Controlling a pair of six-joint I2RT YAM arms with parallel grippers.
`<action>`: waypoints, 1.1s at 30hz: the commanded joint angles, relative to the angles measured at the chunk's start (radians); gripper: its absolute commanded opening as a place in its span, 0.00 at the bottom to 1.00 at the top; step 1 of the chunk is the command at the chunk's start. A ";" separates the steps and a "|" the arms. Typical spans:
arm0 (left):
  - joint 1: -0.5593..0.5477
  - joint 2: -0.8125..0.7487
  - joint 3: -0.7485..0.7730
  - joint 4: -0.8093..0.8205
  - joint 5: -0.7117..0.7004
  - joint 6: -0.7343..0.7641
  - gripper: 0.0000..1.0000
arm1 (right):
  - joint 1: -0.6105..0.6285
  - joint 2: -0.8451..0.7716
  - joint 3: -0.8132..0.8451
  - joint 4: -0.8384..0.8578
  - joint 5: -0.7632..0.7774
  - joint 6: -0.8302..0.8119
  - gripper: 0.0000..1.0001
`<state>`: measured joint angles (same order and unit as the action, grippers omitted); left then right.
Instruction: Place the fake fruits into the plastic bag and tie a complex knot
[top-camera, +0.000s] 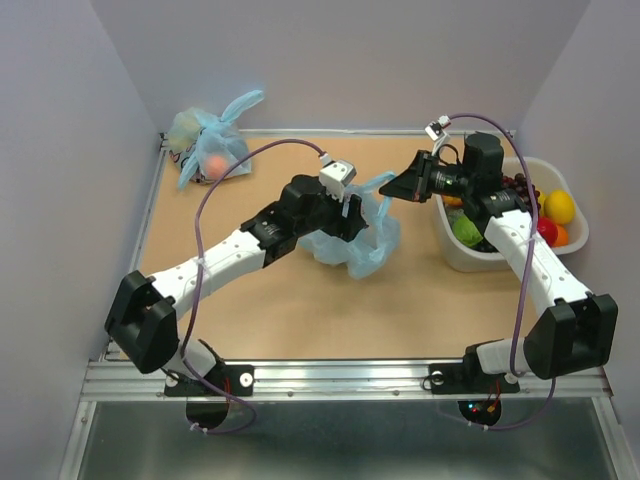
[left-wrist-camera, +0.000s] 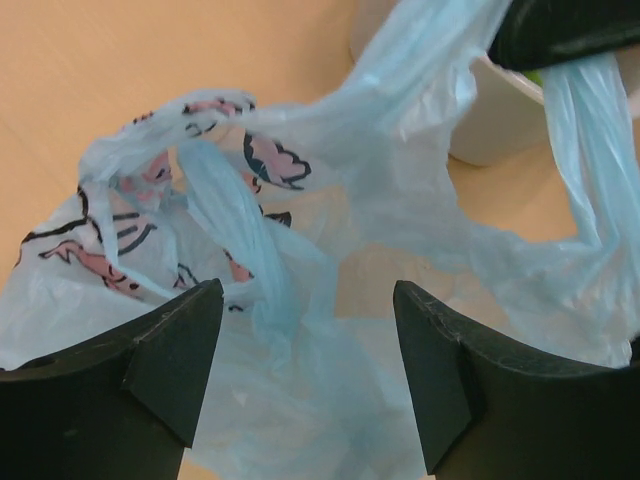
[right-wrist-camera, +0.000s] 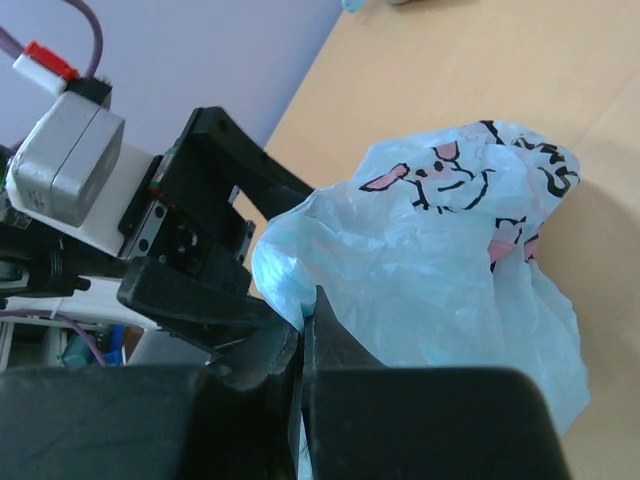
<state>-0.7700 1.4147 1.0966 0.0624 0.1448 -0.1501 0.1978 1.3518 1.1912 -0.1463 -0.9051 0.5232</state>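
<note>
The light-blue plastic bag (top-camera: 352, 240) with pink-and-dark cartoon figures hangs crumpled over mid-table; it also shows in the left wrist view (left-wrist-camera: 330, 230) and the right wrist view (right-wrist-camera: 450, 270). My right gripper (top-camera: 393, 187) is shut on the bag's edge (right-wrist-camera: 300, 290) and lifts it. My left gripper (top-camera: 352, 215) is open just over the bag, its fingers (left-wrist-camera: 170, 350) either side of a loose handle (left-wrist-camera: 240, 240), touching nothing. The fake fruits (top-camera: 545, 215) sit in a white bin: yellow, red, orange, green and dark grapes. No knot shows in this bag.
The white bin (top-camera: 470, 255) stands at the right, under my right arm. A smaller light-blue bag (top-camera: 212, 145) holding pale and pink lumps, its top tied, lies at the back left corner. Grey walls close in the table on three sides.
</note>
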 joint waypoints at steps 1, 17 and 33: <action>-0.005 0.079 0.078 0.076 -0.024 -0.025 0.82 | 0.002 -0.039 -0.025 0.059 -0.028 0.018 0.00; 0.029 0.265 0.106 0.212 -0.077 -0.115 0.27 | -0.001 -0.051 -0.041 0.062 -0.011 0.031 0.00; 0.512 -0.405 0.045 -0.022 0.432 0.293 0.00 | -0.104 -0.128 -0.134 -0.153 0.899 -0.370 0.00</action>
<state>-0.3359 1.0809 1.1778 0.0967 0.4252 0.0227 0.1215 1.2762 1.0767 -0.2913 -0.2295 0.2485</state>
